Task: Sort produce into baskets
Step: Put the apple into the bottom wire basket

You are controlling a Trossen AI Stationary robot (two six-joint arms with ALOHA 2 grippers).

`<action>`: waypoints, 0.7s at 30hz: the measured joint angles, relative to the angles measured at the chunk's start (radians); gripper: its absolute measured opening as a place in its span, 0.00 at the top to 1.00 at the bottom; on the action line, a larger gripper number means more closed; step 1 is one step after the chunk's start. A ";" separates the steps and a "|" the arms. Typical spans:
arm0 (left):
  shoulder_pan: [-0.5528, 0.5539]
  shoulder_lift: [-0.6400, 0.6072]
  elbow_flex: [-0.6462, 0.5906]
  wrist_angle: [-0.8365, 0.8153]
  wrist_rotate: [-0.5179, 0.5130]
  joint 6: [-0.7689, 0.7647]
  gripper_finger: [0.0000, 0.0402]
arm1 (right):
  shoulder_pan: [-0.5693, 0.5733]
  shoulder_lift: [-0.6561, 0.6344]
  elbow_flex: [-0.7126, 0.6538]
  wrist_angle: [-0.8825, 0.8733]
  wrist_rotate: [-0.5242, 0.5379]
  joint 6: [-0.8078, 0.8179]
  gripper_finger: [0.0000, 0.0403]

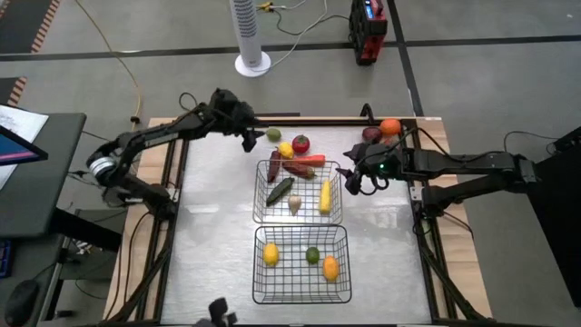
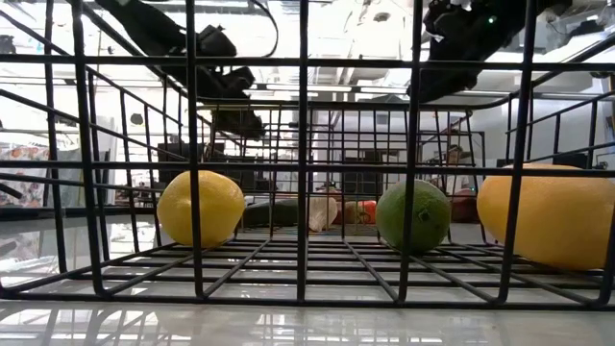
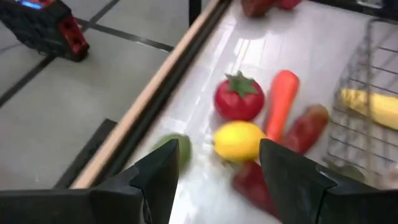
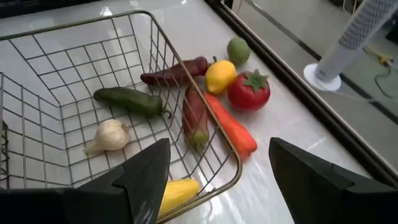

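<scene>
Two black wire baskets stand mid-table. The far basket holds a green pepper, garlic and corn. The near basket holds a lemon, a lime and a yellow-orange fruit. Loose behind the far basket lie a lime, a lemon, a tomato and a carrot. My left gripper hangs open above the lime and lemon. My right gripper is open and empty over the far basket's right rim.
A dark red apple and an orange sit at the far right corner. Two dark red peppers lie behind the far basket's far rim. The table's raised wooden far edge runs just behind the loose produce.
</scene>
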 joint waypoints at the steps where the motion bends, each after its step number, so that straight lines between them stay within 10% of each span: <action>1: 0.009 0.022 0.018 0.001 -0.001 0.012 0.48 | 0.000 -0.004 -0.001 0.005 0.000 -0.011 0.25; 12: 0.137 0.285 0.323 -0.248 0.145 0.307 0.48 | -0.010 -0.080 -0.078 0.203 0.001 -0.174 0.25; 21: 0.143 0.436 0.359 -0.304 0.006 0.576 0.48 | -0.068 -0.124 -0.150 0.322 0.000 -0.208 0.25</action>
